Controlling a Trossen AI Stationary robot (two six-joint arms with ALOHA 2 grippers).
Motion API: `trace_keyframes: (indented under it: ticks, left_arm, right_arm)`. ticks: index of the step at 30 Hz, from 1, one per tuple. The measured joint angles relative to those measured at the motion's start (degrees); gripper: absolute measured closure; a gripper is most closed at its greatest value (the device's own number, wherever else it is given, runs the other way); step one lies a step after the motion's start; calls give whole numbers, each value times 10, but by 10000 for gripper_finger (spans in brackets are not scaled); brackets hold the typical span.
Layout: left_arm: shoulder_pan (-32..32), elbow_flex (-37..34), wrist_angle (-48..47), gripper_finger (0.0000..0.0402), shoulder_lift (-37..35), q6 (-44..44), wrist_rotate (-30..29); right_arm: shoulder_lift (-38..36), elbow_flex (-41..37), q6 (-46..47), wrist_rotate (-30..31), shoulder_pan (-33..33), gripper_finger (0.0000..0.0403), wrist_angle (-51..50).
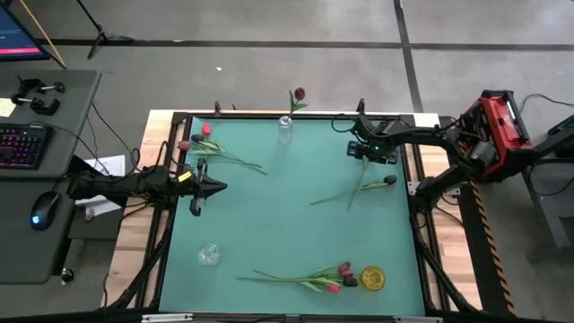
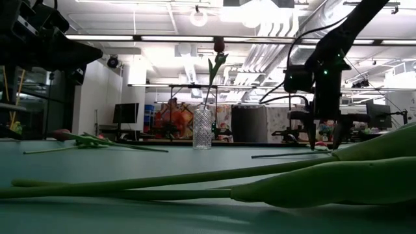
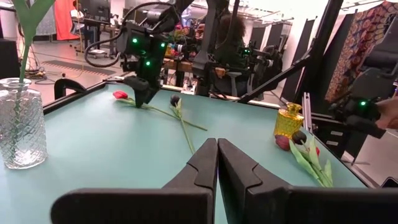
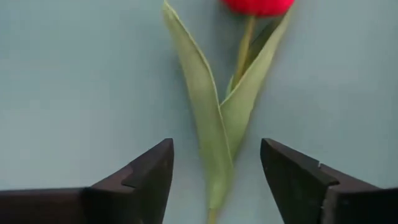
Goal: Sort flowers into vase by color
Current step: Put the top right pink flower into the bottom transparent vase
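The right pincer (image 4: 214,180) hangs low over the far right part of the bench (image 1: 269,224), its jaws apart and straddling the leafy stem of a red flower (image 4: 224,112) that lies flat beneath it; nothing is gripped yet. In the high view this pincer (image 1: 372,151) sits just beyond that flower (image 1: 359,188), whose stem runs toward the bench's middle.

The flower looks light, limp and easily bruised. The head would crush, so the best hold is probably on the stem below the leaves, squeezed gently, since the thin stalk could slip or bend.

The left pincer (image 3: 217,163) is clenched on nothing and waits at the left edge. Near it lie three more flowers (image 1: 215,148). A far vase (image 1: 285,128) already holds a dark flower (image 1: 297,97). A near vase (image 1: 208,255) stands empty, and a near cluster (image 1: 309,276) lies beside a yellow bottle (image 1: 371,279).
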Motion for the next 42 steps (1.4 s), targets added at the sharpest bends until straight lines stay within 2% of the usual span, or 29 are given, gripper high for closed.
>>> trace_keyframes:
  ticks: [5, 7, 10, 11, 15, 20, 26, 29, 32, 36, 42]
  left_arm:
    - [0, 0, 0, 401, 0, 0, 0]
    - [0, 0, 0, 401, 0, 0, 0]
    - [0, 0, 0, 401, 0, 0, 0]
    - [0, 0, 0, 401, 0, 0, 0]
    - [0, 0, 0, 401, 0, 0, 0]
    - [0, 0, 0, 401, 0, 0, 0]
    - [0, 0, 0, 401, 0, 0, 0]
    - [0, 0, 0, 401, 0, 0, 0]
    - [0, 0, 0, 401, 0, 0, 0]
    - [0, 0, 0, 401, 0, 0, 0]
    - [0, 0, 0, 401, 0, 0, 0]
  right_arm:
    - [-2, -17, 11, 13, 2, 231, 15]
    - [-2, -12, -16, 20, 9, 277, 11]
    - [-10, 14, -103, 28, 24, 369, 20]
    - [-18, 25, -131, 27, 29, 384, 21]
    - [-60, 69, -219, 27, 48, 385, 21]
    - [-151, 111, -314, 23, 77, 396, 57]
    - [-261, 108, -395, -49, 127, 400, 139]
    - [-293, 89, -411, -93, 157, 401, 218]
    - [-299, 69, -407, -128, 196, 402, 309]
    - [-287, 44, -384, -138, 272, 402, 440]
    - [-234, 35, -378, -73, 405, 402, 583]
